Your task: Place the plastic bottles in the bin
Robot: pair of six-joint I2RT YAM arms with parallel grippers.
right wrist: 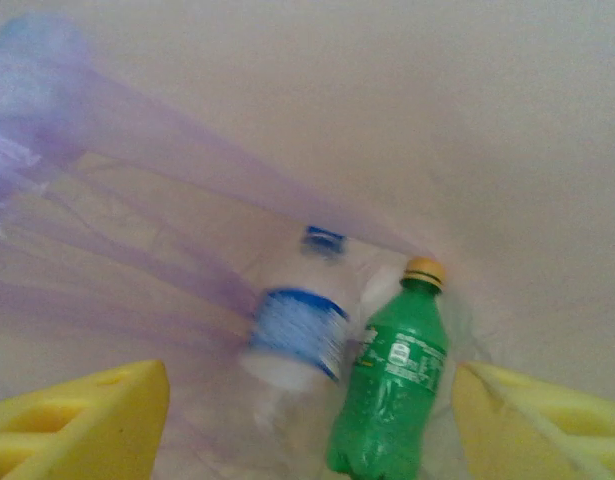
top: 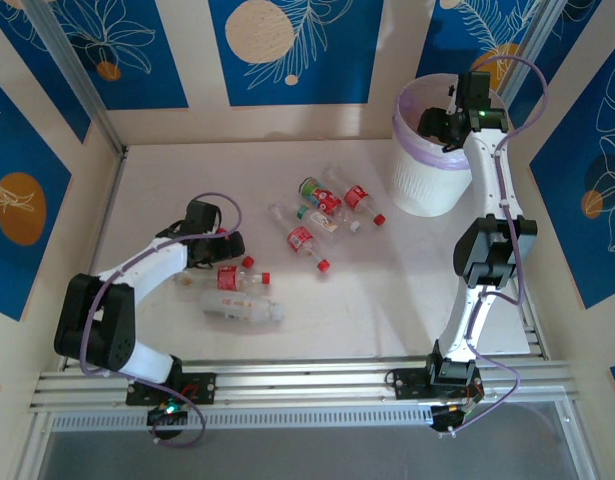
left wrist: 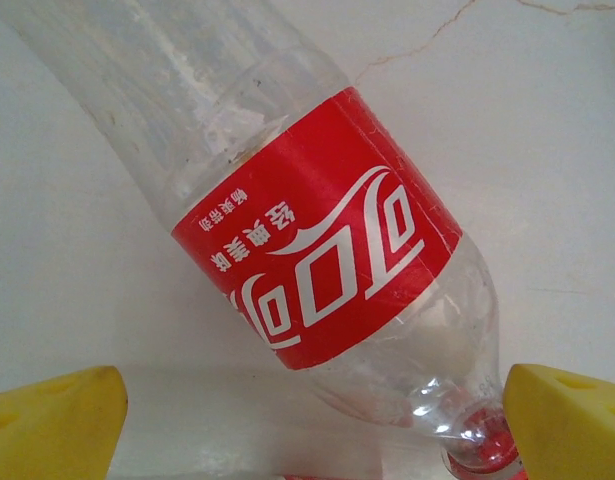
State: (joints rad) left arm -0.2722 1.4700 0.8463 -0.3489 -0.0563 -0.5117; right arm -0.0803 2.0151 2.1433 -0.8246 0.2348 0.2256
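White tabletop (top: 387, 290) lies under my left gripper (left wrist: 312, 425), spread wide astride a red-labelled bottle (left wrist: 317, 250), ready to clamp. My right gripper (right wrist: 307, 400), spread and empty, hangs over the bin (top: 427, 190) so drops land inside; below it, a blurred blue-labelled bottle (right wrist: 292, 330) and a green bottle (right wrist: 392, 390).

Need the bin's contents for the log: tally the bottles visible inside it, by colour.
Green bottle: 1
Blue-labelled clear bottle: 1
Total seen inside the bin: 2
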